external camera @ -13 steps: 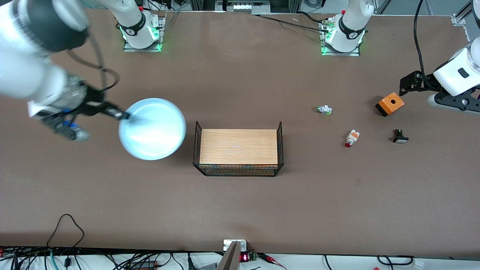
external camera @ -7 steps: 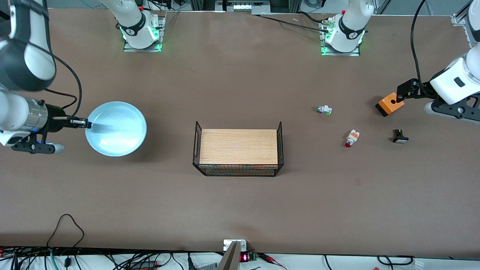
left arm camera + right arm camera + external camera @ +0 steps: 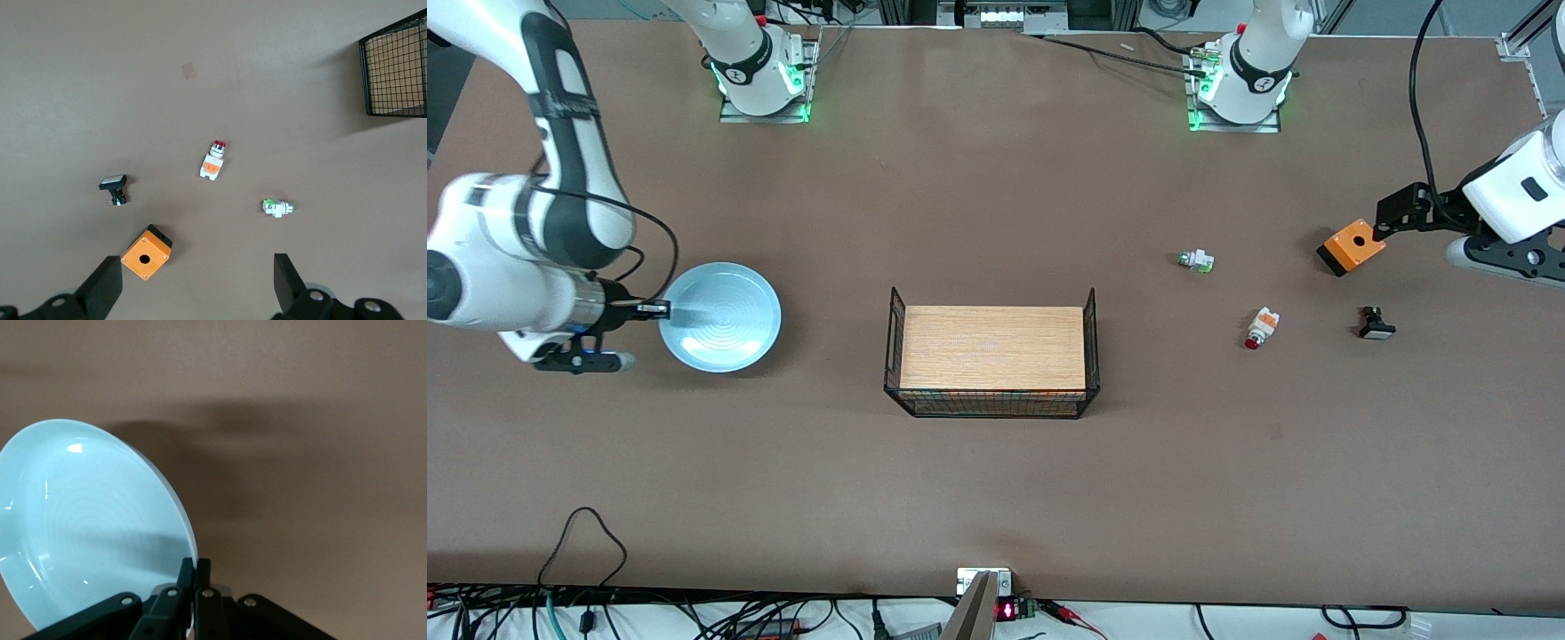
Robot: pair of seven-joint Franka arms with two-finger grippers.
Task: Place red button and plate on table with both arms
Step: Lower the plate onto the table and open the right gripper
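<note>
The pale blue plate (image 3: pixel 725 318) is at the right arm's end of the table (image 3: pixel 996 498), low and tilted; I cannot tell if it touches. My right gripper (image 3: pixel 655 309) is shut on its rim, also seen in the right wrist view (image 3: pixel 195 568) with the plate (image 3: pixel 87 527). The red button (image 3: pixel 1261 327) lies on the table toward the left arm's end, free. My left gripper (image 3: pixel 1389 216) is open and empty, up over the orange box. In the left wrist view the gripper (image 3: pixel 197 293) frames the button (image 3: pixel 213 160) farther off.
A wood-topped black wire rack (image 3: pixel 992 360) stands mid-table. Near the button lie a white piece with green tip (image 3: pixel 1196 260), an orange box with a round hole (image 3: pixel 1352 246) and a small black piece with a white cap (image 3: pixel 1376 324).
My right arm has carried the plate toward its end of the table and lowered it. My left gripper has shifted slightly over the orange box.
</note>
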